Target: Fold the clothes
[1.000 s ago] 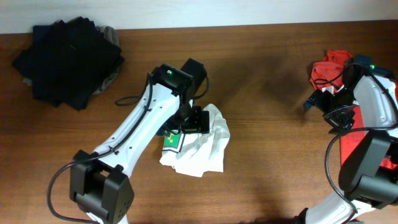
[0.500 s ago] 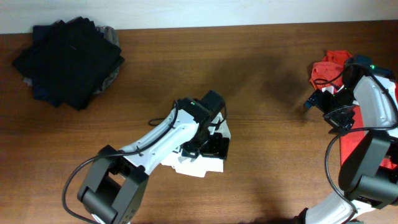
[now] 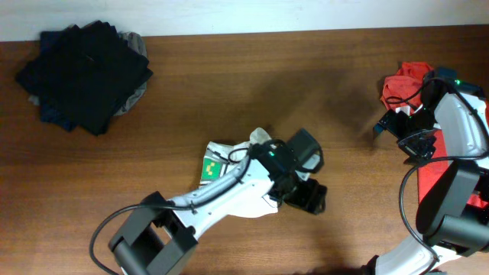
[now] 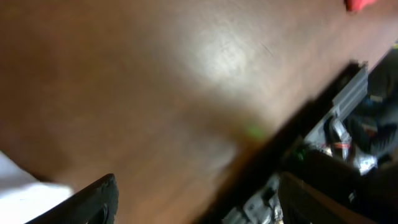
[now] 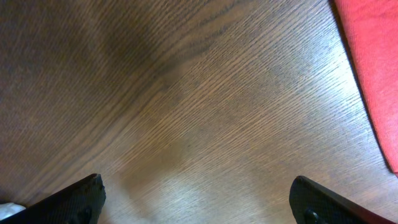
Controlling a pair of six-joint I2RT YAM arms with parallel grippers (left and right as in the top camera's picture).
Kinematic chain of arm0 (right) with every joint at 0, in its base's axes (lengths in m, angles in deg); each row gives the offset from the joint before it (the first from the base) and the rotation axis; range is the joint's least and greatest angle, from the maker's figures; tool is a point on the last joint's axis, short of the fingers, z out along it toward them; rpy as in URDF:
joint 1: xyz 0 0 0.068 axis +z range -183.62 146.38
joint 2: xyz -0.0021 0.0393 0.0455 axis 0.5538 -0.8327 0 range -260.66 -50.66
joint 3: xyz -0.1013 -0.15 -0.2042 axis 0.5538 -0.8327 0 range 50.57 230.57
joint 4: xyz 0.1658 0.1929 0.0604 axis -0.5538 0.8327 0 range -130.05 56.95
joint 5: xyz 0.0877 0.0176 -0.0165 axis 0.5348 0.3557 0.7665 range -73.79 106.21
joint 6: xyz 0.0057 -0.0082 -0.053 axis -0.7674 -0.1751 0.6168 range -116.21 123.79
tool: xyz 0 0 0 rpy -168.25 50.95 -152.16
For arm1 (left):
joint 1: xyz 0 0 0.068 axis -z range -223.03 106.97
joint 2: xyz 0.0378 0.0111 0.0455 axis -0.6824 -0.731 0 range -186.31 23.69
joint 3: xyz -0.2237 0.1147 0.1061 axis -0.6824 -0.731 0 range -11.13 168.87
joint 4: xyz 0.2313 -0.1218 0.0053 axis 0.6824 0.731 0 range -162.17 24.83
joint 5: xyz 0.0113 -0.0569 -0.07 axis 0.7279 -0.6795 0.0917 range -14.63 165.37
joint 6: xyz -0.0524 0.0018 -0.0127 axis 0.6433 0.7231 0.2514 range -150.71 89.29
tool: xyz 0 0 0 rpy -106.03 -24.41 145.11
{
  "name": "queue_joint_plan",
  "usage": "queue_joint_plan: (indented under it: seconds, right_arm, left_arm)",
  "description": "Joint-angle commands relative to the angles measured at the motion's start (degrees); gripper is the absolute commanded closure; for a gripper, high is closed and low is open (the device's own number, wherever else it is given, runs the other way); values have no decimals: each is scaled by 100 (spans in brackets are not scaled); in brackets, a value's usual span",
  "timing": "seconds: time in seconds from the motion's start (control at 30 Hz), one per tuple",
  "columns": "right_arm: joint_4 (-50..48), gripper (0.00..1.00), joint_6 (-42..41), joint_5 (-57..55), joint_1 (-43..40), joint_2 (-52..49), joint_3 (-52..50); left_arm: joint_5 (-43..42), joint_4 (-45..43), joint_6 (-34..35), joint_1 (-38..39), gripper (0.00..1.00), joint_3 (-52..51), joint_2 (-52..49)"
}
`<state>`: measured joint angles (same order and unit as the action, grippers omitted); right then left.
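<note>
White T-shirt [image 3: 218, 150] lies crumpled on the table [image 3: 229, 76]; I see my left gripper [image 4: 193, 199] spread empty over bare wood, and my right gripper [image 5: 199, 200] likewise beside the red shirt [image 5: 373, 68].

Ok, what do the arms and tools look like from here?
Both match: the left arm and right arm have white links, black joints and thin black cables looping alongside. A small green light glows atop the right arm. The tool fingers are black.
</note>
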<state>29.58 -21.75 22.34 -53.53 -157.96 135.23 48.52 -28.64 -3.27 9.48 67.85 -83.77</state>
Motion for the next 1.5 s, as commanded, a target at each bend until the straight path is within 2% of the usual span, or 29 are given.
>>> queue_joint_plan:
  seconds: [0.0, 0.03, 0.1, 0.2, 0.23, 0.3, 0.43, 0.53, 0.67, 0.8, 0.87, 0.93, 1.07, 1.1, 1.17, 1.27, 1.33, 1.37, 1.4, 1.43, 1.47]
  right_arm:
    - [0, 2, -48, 31, -7, 118, 74]
    - [-2, 2, -48, 31, -7, 118, 74]
    - [0, 2, -48, 31, -4, 118, 74]
    - [0, 2, -48, 31, -7, 118, 74]
    - [0, 2, -46, 31, -7, 118, 74]
    - [-2, 2, -48, 31, -7, 118, 74]
    - [-2, 2, -48, 31, -7, 118, 74]
    - [-2, 2, -48, 31, -7, 118, 74]
    - [0, 2, -48, 31, -7, 118, 74]
    - [0, 1, -48, 31, -7, 118, 74]
    - [0, 2, -48, 31, -4, 118, 74]
    - [0, 2, -48, 31, -7, 118, 74]
    - [0, 2, -48, 31, -7, 118, 74]
    - [0, 2, -48, 31, -4, 118, 74]
    - [0, 2, -48, 31, -7, 118, 74]
    - [-2, 2, -48, 31, -7, 118, 74]
    - [-2, 2, -48, 31, -4, 118, 74]
    - [0, 2, -48, 31, -7, 118, 74]
    - [0, 2, -48, 31, -7, 118, 74]
    - [-2, 2, -48, 31, -4, 118, 74]
    - [0, 2, -48, 31, -4, 118, 74]
  left_arm:
    - [-55, 704, -76, -59, 18, 516, 260]
    - [144, 1054, -74, -138, 18, 636, 345]
    - [1080, 2131, -74, -557, 17, 857, 634]
    - [1386, 2664, -74, -979, 15, 855, 752]
    - [1384, 2839, -74, -1150, 13, 848, 750]
    - [1539, 3064, -79, -1423, 1, 697, 734]
    - [1416, 2841, -76, -1620, 1, 142, 730]
    - [927, 2120, -76, -1622, 1, -459, 730]
    - [907, 1447, -72, -1622, 1, -1178, 715]
    - [898, 1246, -72, -1622, 1, -1355, 715]
    - [638, 1056, -76, -1617, 1, -1355, 715]
    - [216, 765, -79, -1615, 9, -1355, 715]
    - [-26, 238, -74, -1467, 59, -1355, 715]
    - [-24, 138, -74, -1390, 67, -1355, 715]
    - [-24, -9, -72, -1215, 76, -1355, 713]
    - [0, -195, 20, -874, 84, -1355, 713]
    - [24, -310, 37, -699, 84, -1355, 713]
    - [24, -376, 37, -608, 73, -1355, 713]
    - [20, -422, 37, -538, 42, -1355, 713]
    - [4, -474, 35, -468, 7, -1355, 713]
    - [-44, -557, 35, -382, 1, -1355, 713]
